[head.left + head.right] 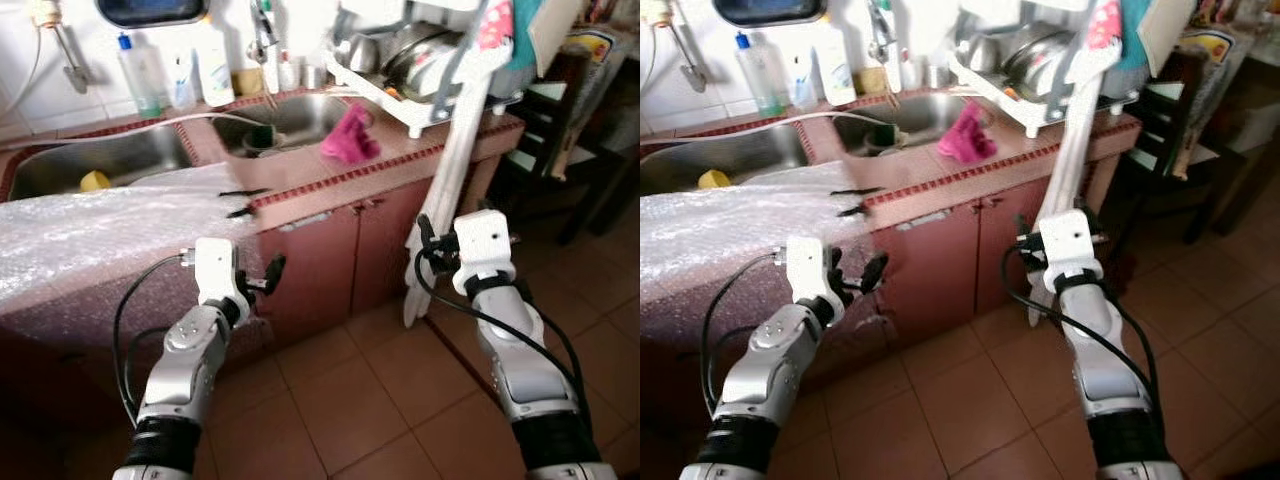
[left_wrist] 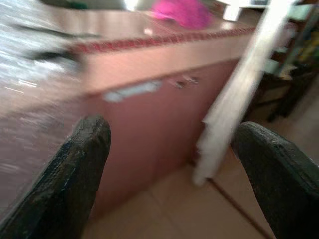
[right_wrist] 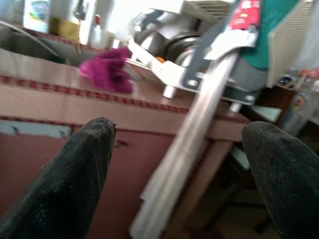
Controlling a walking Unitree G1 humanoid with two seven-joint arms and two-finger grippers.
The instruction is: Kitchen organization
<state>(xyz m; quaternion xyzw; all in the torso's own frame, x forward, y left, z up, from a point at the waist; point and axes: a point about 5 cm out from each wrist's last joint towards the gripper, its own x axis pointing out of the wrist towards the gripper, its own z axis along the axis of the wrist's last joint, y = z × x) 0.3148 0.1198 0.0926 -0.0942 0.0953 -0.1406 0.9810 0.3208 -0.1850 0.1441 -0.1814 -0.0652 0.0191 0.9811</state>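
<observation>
A pink cloth (image 1: 350, 135) lies crumpled on the reddish counter (image 1: 300, 170), between the right sink (image 1: 295, 115) and a white dish rack (image 1: 400, 95) with pots in it. Two thin black utensils (image 1: 243, 193) rest on the counter near the edge of a bubble wrap sheet (image 1: 100, 235). My left gripper (image 1: 262, 280) hangs open and empty in front of the cabinet doors (image 1: 340, 250), below the counter's edge. My right gripper (image 1: 428, 250) is open and empty too, close to a long pale cloth (image 1: 450, 190) that hangs down over the counter's front.
A yellow object (image 1: 95, 181) sits in the left sink (image 1: 60, 165). Bottles (image 1: 140, 75) stand along the back wall. A dark chair (image 1: 560, 130) is at the right. Brown tiled floor (image 1: 380, 390) lies open before the cabinets.
</observation>
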